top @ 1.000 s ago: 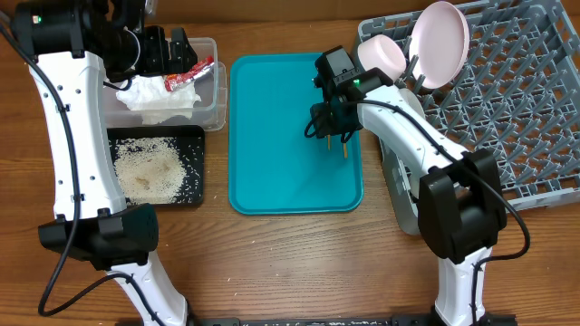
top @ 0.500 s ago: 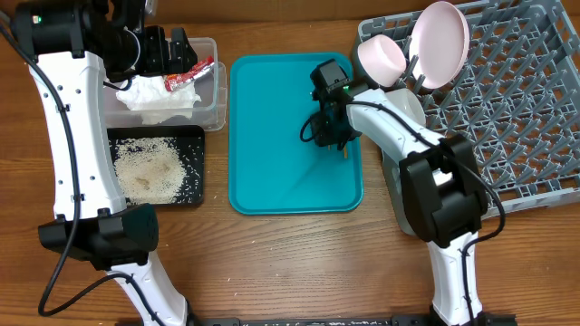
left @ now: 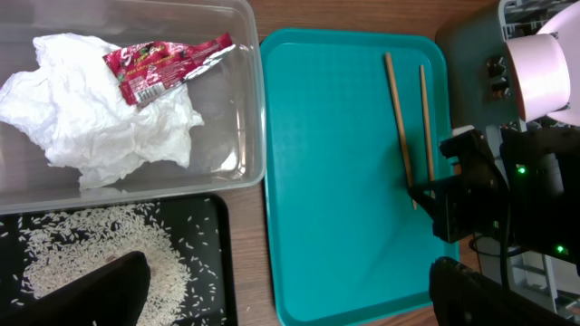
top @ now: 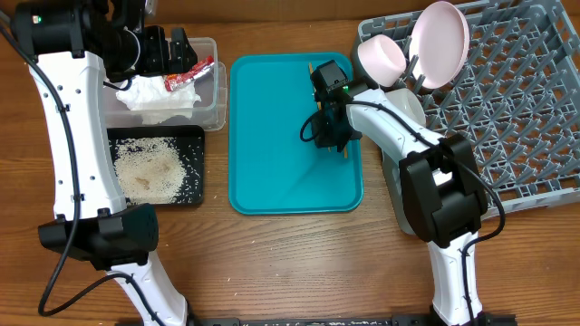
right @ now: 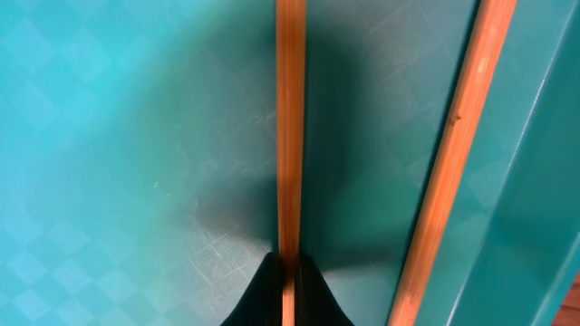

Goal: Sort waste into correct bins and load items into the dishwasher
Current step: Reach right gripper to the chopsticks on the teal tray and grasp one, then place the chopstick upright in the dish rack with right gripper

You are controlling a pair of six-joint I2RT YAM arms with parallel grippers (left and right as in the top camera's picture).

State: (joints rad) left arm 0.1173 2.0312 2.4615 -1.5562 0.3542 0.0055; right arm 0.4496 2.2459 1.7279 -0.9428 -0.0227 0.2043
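Two wooden chopsticks lie side by side on the teal tray. My right gripper is shut on the left chopstick, pinching it at the tray surface. The other chopstick lies free beside it. In the overhead view the right gripper sits at the tray's right side. My left gripper hangs open and empty above the bins. The clear tub holds the white napkin and red wrapper. Rice covers the black tray.
The grey dish rack fills the right side, with a plate and a bowl standing at its far-left corner. The right arm's base stands in front of the rack. Bare wooden table lies in front.
The right gripper has shifted slightly left, come down onto the tray and closed on one chopstick. The left arm has not moved.
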